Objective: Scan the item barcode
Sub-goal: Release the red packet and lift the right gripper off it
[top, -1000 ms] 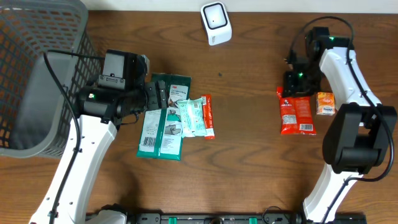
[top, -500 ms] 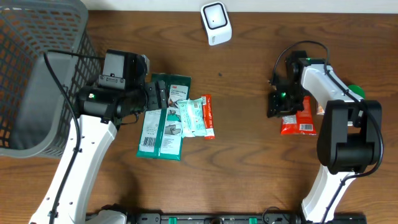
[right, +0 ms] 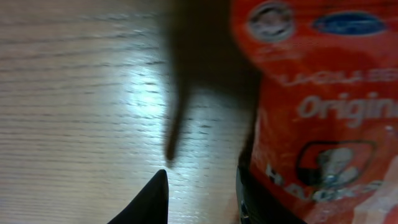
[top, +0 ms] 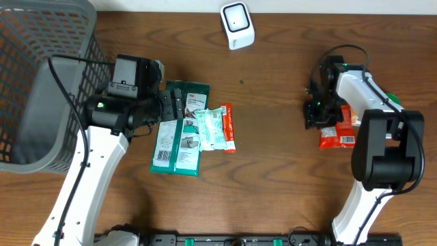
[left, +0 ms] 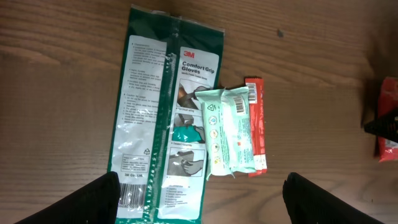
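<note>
The red snack packet (top: 338,132) lies on the bench (top: 273,178), touching the right hand (right: 200,198) on its outer side. In the right wrist view the white letters "Origin" stand on it above a round emblem; the rest is too blurred to read. The packet's edge meets one fingertip (right: 244,190), while bare wood shows in the gap between the two. The fingers stand narrowly apart, and I cannot tell whether they pinch the packet.

The left hand (left: 199,204) hangs wide, with nothing between its fingers. Just ahead of it lies a long green packet (left: 155,118) printed "3M Comfort Grip Gloves". A pale green packet (left: 227,134) with print too small to read overlaps its far side, and that one partly covers a thin red packet (left: 256,124).

Half a second ago the right hand sat further inward. It has since shifted outward, and the red packet has moved with it. The left arm and its pile have not moved.

The bench is dark brown wood grain. A white scanner (top: 237,24) stands at its far edge, well beyond both hands, and a grey mesh basket (top: 75,41) stands outward of the left arm.
</note>
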Robot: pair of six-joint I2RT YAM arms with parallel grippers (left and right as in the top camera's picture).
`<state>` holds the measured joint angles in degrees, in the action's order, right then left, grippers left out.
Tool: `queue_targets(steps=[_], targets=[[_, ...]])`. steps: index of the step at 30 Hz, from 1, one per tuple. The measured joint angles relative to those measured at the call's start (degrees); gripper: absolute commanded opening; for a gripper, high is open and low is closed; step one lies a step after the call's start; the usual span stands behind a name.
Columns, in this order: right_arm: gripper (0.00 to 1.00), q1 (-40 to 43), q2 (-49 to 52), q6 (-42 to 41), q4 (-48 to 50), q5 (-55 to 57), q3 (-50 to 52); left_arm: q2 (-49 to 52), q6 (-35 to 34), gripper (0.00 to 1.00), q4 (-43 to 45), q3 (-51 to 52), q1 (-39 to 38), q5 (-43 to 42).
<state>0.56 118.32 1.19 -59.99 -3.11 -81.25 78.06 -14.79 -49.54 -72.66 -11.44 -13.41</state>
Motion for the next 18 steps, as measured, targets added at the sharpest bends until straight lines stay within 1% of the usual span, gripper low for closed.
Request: queue_targets(steps=[10, 18], targets=[[0.33, 0.44, 0.00, 0.04, -2.56, 4.55, 0.02, 0.00, 0.00, 0.84, 0.00, 0.00, 0.00, 0.00], [0.37, 0.44, 0.00, 0.07, -1.90, 3.04, 0.00, 0.00, 0.00, 0.84, 0.00, 0.00, 0.00, 0.00]])
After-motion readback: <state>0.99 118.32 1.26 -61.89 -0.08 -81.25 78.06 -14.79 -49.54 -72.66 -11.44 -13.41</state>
